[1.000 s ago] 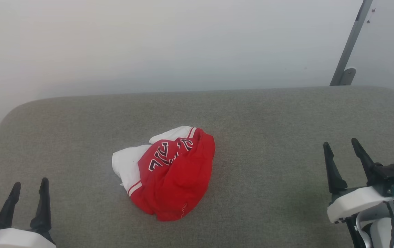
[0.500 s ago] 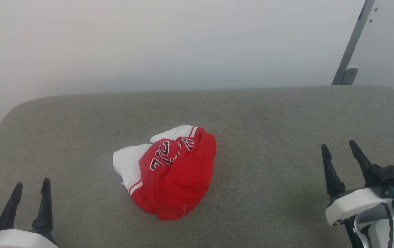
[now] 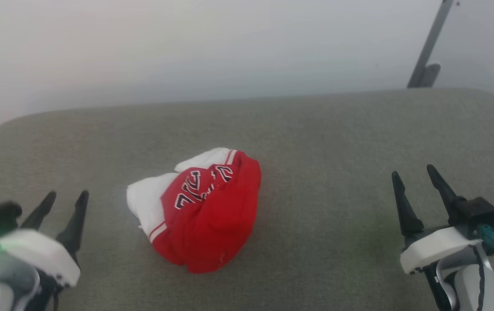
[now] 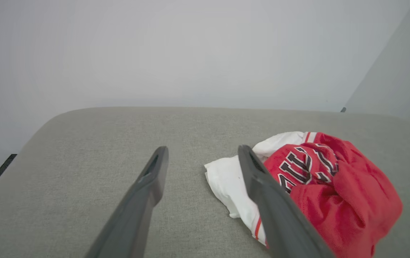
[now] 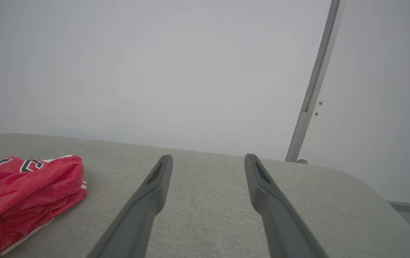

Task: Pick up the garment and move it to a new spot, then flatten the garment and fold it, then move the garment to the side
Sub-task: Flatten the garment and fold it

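The garment [image 3: 203, 211] lies crumpled mid-surface; red over white, letters showing.

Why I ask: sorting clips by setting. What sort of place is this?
Likely a bare indoor test space: a grey padded table against a plain white wall, a metal post, one crumpled garment.

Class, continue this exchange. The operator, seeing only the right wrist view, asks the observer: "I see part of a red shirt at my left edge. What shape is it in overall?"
Observer: The shirt is a crumpled heap on the table, not flat.
Operator: Is it all red?
Observer: No, a white sleeve sticks out on the robot's left side.
Operator: Where is the left gripper?
Observer: The left gripper is left of that sleeve, apart from it, jaws open.
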### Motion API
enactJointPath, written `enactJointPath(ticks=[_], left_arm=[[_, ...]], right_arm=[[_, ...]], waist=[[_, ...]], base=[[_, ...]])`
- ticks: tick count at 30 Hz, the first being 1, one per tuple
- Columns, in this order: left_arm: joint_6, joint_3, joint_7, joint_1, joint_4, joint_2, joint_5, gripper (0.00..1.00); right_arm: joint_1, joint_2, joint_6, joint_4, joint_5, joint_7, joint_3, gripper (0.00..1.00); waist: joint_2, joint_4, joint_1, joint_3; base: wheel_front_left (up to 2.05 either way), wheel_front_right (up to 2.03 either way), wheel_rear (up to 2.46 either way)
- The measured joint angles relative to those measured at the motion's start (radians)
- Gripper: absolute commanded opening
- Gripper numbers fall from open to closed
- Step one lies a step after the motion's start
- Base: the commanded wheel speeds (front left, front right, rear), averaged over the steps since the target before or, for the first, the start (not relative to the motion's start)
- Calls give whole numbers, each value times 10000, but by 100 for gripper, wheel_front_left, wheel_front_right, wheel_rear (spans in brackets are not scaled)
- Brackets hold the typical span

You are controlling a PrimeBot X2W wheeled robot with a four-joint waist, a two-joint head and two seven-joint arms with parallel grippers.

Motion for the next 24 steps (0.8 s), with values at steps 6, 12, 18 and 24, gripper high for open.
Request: enactJointPath(ticks=[6,12,18,24], left_arm=[[-247,-372,1632,-1365,598,217,-522,100],[-318,-754,3302,-2746,1532,370,-922,100],[-199,-1252,4861,-3832,2466,355,-1012,100],[132,-1764,6146,-4544,3482,339,-876,100]], right_arm=[[-369,-92,0,-65,63,-2,117,100],[-665,-144,0,-201,94,0,113,100],[-905,-167,0,-293,102,0,107,100],[-1074,-224,0,-337,105,0,81,100]], waist=[[0,-360,0,632],[0,-773,0,1356],[0,-1094,0,1963],[0,-1241,0,2402]], base=[[0,0,0],[0,0,0],[0,0,0],[0,0,0]])
